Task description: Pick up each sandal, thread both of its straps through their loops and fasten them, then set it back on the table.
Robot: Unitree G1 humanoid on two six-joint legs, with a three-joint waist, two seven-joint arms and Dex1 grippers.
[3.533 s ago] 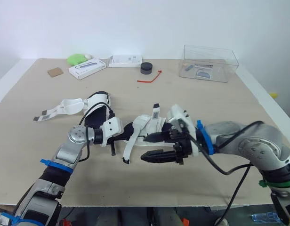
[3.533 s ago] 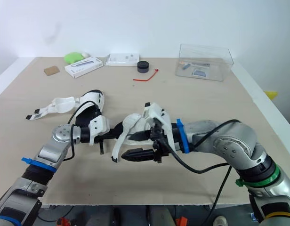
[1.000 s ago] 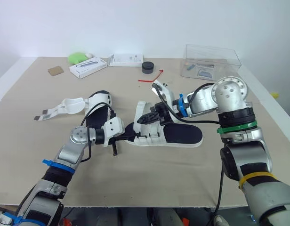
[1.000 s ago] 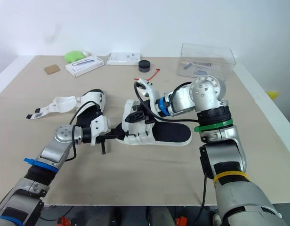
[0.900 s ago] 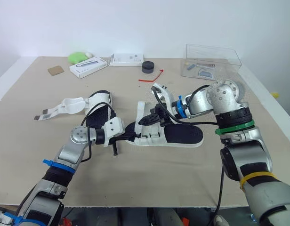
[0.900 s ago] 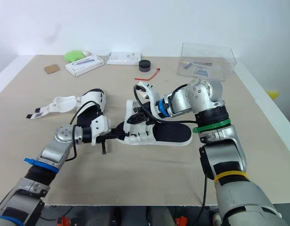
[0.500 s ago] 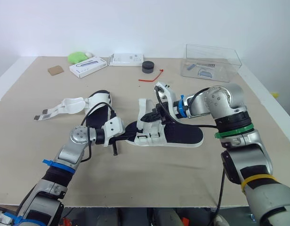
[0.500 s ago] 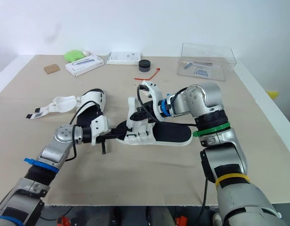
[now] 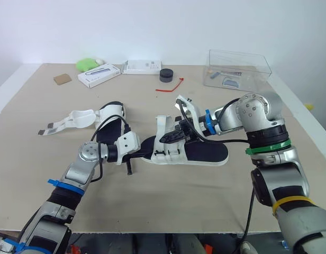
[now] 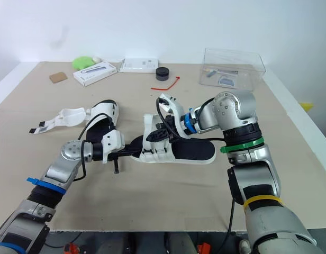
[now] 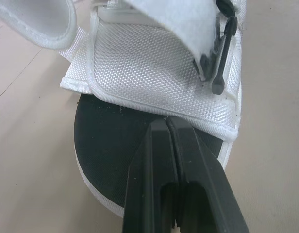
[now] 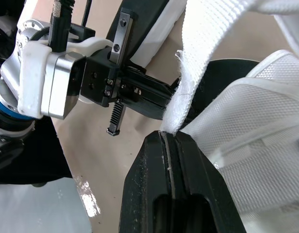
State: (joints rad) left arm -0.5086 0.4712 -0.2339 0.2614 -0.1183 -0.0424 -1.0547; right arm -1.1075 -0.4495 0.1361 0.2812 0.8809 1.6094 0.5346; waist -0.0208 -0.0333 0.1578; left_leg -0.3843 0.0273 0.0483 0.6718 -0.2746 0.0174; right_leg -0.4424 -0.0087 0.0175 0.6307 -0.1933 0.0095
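Sandal (image 9: 202, 152): black footbed, white sole rim, white woven bands; it lies flat in the middle of the table (image 9: 152, 201), toe toward the left arm.
Strap (image 9: 163, 126): white webbing, standing upright over the toe band, with a frayed lower end.
Right gripper (image 12: 166, 138): fingers closed on the strap's frayed end, just above the toe band.
Left gripper (image 11: 166, 127): fingers pressed together, tips over the black footbed at the toe band's edge; I cannot tell whether they pinch anything.
Second sandal (image 9: 111, 117): same make, near the first on its left, its straps splayed out flat.
Box (image 9: 238, 69): clear, rectangular, at the far right; a few small bluish-grey items inside, too small to tell.
Textures: the toe band is coarse basket-weave fabric with a stitched border; the footbed is matte and smooth; a black plastic loop sits on the band.
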